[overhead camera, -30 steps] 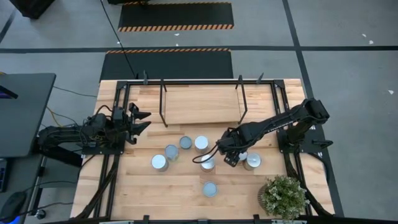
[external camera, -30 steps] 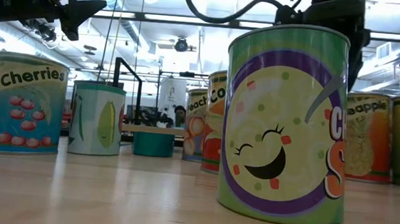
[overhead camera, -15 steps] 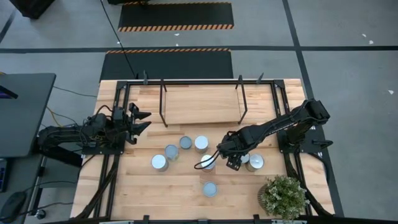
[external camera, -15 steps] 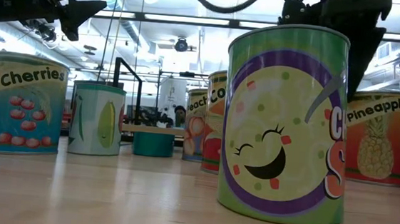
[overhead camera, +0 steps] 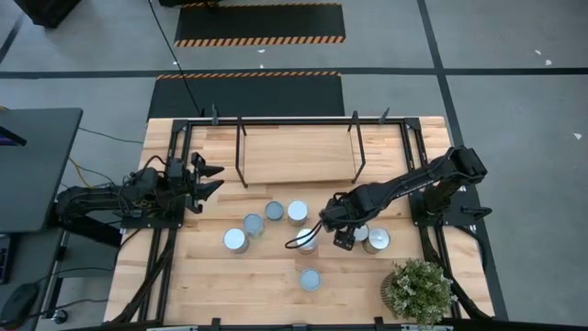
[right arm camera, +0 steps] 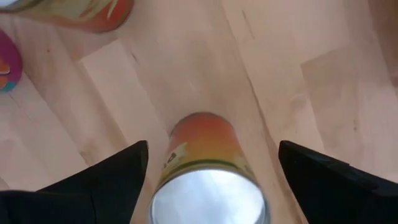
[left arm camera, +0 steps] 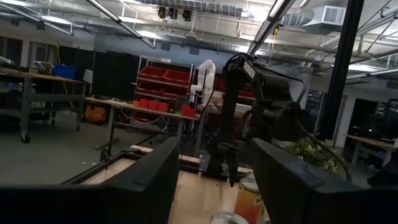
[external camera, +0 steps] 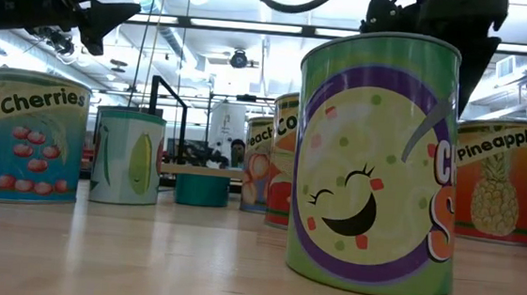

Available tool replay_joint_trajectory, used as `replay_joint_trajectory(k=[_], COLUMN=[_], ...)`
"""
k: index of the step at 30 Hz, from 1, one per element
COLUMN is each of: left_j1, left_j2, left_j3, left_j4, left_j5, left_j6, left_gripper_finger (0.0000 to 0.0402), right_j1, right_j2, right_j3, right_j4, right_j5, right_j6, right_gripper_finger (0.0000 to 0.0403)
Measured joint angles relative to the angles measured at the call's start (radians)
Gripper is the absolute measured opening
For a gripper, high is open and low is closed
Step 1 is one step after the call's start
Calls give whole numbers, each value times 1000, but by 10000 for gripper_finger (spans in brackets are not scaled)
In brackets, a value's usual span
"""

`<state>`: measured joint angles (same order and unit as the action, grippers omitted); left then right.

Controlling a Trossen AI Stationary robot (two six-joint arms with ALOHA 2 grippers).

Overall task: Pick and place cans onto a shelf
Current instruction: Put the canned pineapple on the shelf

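Several cans stand upright on the wooden tabletop, among them silver-topped ones and a green can nearest the front edge. The shelf, a light board in black rods, stands at the far side with nothing on it. My right gripper points down over the middle cans, open. Its fingers stand on either side of an orange-labelled can, a little above its silver top, without touching. I cannot tell which can of the high view this is. My left gripper waits open and empty at the table's left.
A potted plant stands at the near right corner. Two more cans stand just in front of the shelf. Black frame rails run along both sides of the table. Bare wood lies to the near left of the cans.
My right gripper has opened a little wider over the cans, staying at the same height, and has then kept still.
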<state>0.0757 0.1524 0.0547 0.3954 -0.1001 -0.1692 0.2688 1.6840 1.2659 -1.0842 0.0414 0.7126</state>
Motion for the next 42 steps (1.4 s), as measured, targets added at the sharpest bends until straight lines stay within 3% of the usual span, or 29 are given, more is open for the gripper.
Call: replay_joint_trajectory(k=[7,19,30,42], left_j1=[0,0,0,0], left_j2=[0,0,0,0], left_j3=[0,0,1,1], left_j4=[-5,-5,-4,-1], left_j5=[0,0,0,-6], left_j6=[0,0,-1,-1], left_gripper_finger=[204,204,204,204], right_j1=[-2,60,68,51], right_j2=[0,0,34,35], right_j3=[0,0,-45,-37], right_j4=[-23,-71,-56,-61], right_j5=[-34,26,7,-4], right_j6=[28,50,19,-118], right_gripper_finger=[386,385,384,318])
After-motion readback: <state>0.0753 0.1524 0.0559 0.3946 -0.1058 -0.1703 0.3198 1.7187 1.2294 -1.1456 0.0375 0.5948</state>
